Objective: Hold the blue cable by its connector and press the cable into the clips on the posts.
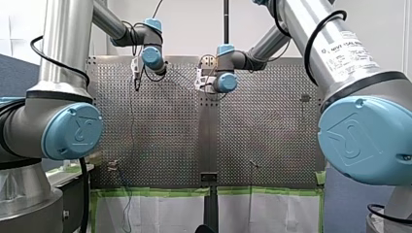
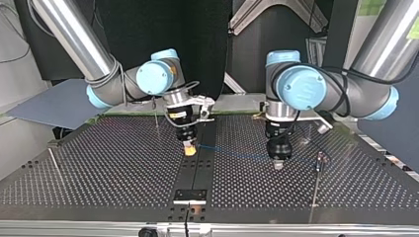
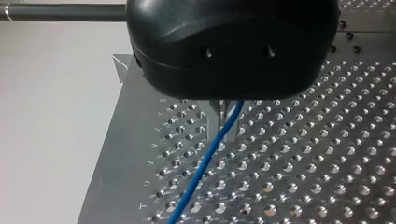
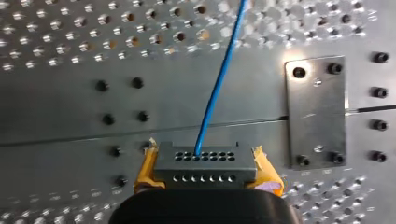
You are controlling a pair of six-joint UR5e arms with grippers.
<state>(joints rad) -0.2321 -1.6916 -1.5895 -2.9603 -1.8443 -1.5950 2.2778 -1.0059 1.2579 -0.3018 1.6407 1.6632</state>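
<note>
The thin blue cable (image 4: pixel 219 84) runs taut just above the perforated metal worktop (image 2: pixel 108 163) from its dark grey block connector (image 4: pixel 205 169), clamped between the yellow pads (image 4: pixel 145 170) of the robot's right hand (image 4: pixel 208 161), to the black left hand (image 3: pixel 226 122), pinched shut on it

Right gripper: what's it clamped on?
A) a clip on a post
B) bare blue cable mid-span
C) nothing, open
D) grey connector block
D: in the right wrist view the right gripper has its yellow pads squeezing the grey connector block, and the blue cable leaves its face.
</note>
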